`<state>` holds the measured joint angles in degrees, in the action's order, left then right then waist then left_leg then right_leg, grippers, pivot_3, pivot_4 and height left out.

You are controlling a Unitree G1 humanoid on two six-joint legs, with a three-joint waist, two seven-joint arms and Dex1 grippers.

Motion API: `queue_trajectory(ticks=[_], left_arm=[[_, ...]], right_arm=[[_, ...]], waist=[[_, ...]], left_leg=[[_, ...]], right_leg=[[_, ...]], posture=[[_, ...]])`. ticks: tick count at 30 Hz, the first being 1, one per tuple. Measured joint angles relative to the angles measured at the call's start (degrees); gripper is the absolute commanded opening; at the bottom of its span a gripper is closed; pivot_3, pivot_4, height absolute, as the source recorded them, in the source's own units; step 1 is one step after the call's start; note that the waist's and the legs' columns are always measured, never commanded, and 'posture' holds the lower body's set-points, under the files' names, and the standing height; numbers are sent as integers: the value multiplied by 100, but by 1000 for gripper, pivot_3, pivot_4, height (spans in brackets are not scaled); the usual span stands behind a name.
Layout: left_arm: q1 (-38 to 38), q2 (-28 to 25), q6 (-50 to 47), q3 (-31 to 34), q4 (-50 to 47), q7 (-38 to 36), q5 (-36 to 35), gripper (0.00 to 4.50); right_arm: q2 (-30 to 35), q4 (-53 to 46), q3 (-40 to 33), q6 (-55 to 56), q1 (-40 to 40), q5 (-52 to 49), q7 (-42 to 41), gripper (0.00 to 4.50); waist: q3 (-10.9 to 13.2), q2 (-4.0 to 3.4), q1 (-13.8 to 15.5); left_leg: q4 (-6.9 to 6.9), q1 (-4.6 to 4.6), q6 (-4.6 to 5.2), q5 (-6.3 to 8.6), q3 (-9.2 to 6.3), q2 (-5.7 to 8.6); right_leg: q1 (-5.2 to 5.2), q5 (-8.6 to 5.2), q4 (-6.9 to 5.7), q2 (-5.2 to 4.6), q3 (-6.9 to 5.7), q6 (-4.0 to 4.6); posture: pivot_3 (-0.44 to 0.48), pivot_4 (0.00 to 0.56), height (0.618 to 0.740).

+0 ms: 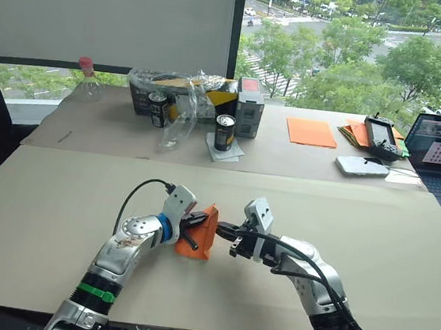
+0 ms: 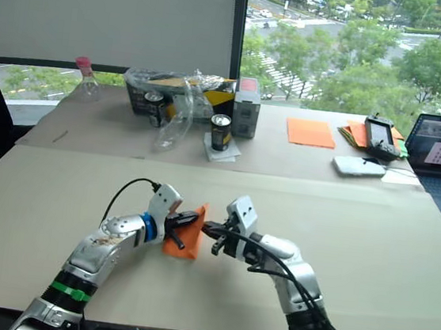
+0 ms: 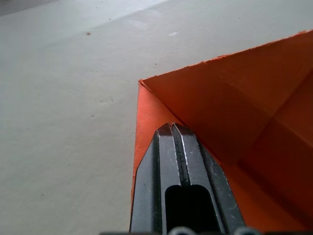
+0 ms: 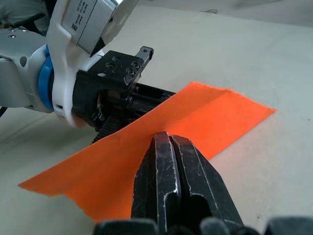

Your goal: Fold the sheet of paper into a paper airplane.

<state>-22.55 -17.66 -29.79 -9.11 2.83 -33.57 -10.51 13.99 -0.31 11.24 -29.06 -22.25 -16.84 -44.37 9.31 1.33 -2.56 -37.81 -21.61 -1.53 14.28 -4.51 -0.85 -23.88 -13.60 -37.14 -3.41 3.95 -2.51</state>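
Both claws are in on the sheet of paper (image 1: 200, 232) now, and it sits right between them, propped up off the table (image 1: 55, 218) in a folded, tent-like shape. The left gripper (image 1: 195, 228) comes at it from one side, fingers pressed flat together with almost no gap, resting against the orange surface just inside a folded corner. Whether paper is actually pinched between them, I can't tell. The right gripper (image 1: 225, 231) faces it from the opposite side, its fingers likewise closed tight, tips up against the middle of the paper's face in the wrist view; again, no clear sign of a layer caught between them.

This is thin, feather-light stuff: it will flex, spring back along its creases, and skate across the smooth table if nudged from one side only. It looks easy to crumple or tear, so a gentle nip is my call. The best place to take hold appears to be the doubled layers near a crease or corner, where it is stiffest, with the opposite claw pinning the far side.
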Motion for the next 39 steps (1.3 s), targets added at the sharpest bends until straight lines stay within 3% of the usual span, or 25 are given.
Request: queue_trajectory(ticks=[9, 18, 25, 34, 39], left_arm=[[395, -379, -146, 374, -409, 267, -5, 21], [659, 293, -417, 447, -751, 539, -225, 21], [630, 414, -401, 429, -695, 590, -219, 21], [681, 44, -409, 502, -766, 437, -261, 21], [781, -263, -508, 860, -843, 379, -414, 21]], right_arm=[[-308, 849, 138, 440, -619, 139, -144, 0], [-433, 1565, 178, 768, -991, 334, -299, 0], [-427, 1706, 179, 843, -1031, 501, -281, 0], [-461, 2266, 374, 1156, -1270, 950, -155, 0], [-471, 2413, 411, 1306, -1359, 1122, -152, 0]], waist=[[-1, -2, -122], [-1, -2, 1], [-1, -2, 48], [-2, -3, -23], [-2, -3, -50]], left_leg=[[6, 8, 0, 0, -1, -7], [1, -4, 0, 0, 0, 2], [1, -3, 0, 0, 0, 3], [3, 5, 0, 0, 0, -1], [4, 7, 0, 0, 0, -3]], right_leg=[[-4, 1, -9, 5, 1, 1], [-5, 1, -3, -5, 1, 1], [-4, 1, -3, -5, 0, 1], [-4, 1, -6, -1, 1, 2], [-4, 1, -8, 1, 1, 2]], posture=[[0, 150, 730], [0, 150, 730], [0, 150, 730], [0, 150, 730], [0, 150, 730]])
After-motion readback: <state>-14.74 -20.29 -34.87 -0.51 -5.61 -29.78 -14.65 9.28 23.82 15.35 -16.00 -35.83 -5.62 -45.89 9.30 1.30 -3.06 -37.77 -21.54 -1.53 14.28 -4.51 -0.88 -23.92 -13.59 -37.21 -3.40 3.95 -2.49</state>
